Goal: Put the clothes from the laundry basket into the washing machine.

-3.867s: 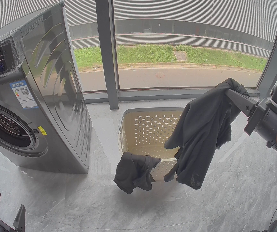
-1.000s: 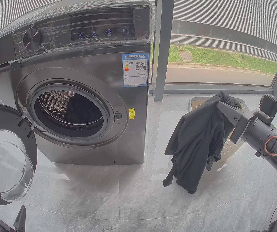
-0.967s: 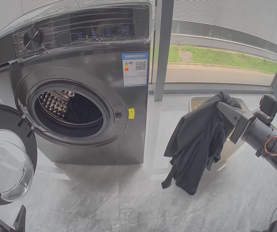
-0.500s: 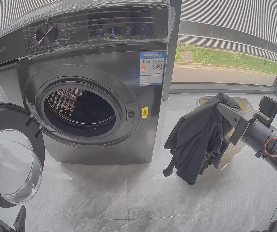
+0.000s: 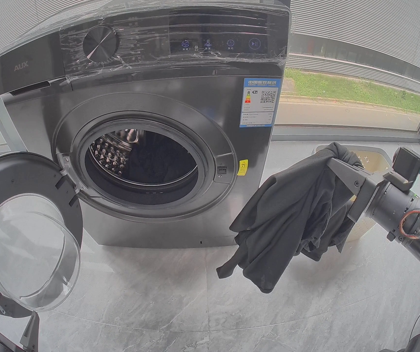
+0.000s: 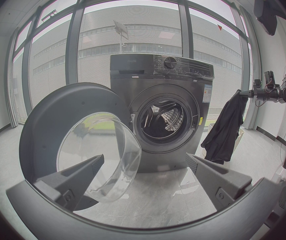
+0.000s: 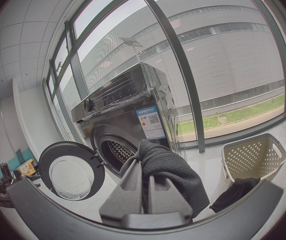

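The head view swings from the laundry basket (image 5: 378, 158) round to the washing machine (image 5: 171, 89): the camera turns, the things do not. The machine's open drum now sits to the left of the right gripper (image 5: 334, 165), and the basket lies just behind it. The dark shirt (image 5: 283, 221) clamped in the gripper swings out below it toward the machine, its hem flaring wider than a moment ago.

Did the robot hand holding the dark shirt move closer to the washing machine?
Yes. The right gripper and its hanging dark grey garment are nearer the silver front-loading washing machine than before.
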Robot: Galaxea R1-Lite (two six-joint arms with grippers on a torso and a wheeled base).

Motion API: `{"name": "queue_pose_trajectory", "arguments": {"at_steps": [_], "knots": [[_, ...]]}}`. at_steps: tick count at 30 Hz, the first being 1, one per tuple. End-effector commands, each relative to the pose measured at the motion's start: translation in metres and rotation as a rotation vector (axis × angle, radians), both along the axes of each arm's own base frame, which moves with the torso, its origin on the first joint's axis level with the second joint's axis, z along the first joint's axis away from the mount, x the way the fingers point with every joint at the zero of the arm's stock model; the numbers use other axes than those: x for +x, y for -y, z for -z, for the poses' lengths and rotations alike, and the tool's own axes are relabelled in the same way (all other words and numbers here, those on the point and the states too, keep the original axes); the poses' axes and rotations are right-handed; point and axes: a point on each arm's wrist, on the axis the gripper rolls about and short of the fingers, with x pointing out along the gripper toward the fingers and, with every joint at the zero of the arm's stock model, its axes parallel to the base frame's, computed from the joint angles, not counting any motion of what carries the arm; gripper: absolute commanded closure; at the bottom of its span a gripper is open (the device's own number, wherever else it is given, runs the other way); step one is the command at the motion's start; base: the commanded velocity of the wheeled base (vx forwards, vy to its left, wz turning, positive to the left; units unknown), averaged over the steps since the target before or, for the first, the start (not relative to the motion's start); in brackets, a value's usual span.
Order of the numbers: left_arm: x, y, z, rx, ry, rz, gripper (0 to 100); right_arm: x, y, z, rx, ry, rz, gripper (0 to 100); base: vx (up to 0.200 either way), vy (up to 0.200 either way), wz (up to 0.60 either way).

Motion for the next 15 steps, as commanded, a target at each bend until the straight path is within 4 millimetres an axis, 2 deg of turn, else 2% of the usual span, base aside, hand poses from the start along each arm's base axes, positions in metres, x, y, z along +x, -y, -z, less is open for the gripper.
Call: {"name": "queue_pose_trajectory", "arguments": {"at_steps": [1,12,15], "knots": [[0.0003,0.0,0.0052,0.0,-0.004,0.0,0,0.0,-0.0004,0.0002,-0.001,-0.001,-0.002,100,0.0,0.0,0.0],[0.0003,0.0,0.0052,0.0,-0.004,0.002,0,0.0007,-0.0009,0.0017,-0.005,-0.005,-0.002,100,0.0,0.0,0.0],[0.0003,0.0,0.0052,0.0,-0.004,0.002,0,0.0006,-0.0009,0.0032,-0.008,-0.01,-0.002,100,0.0,0.2,0.0]]}}
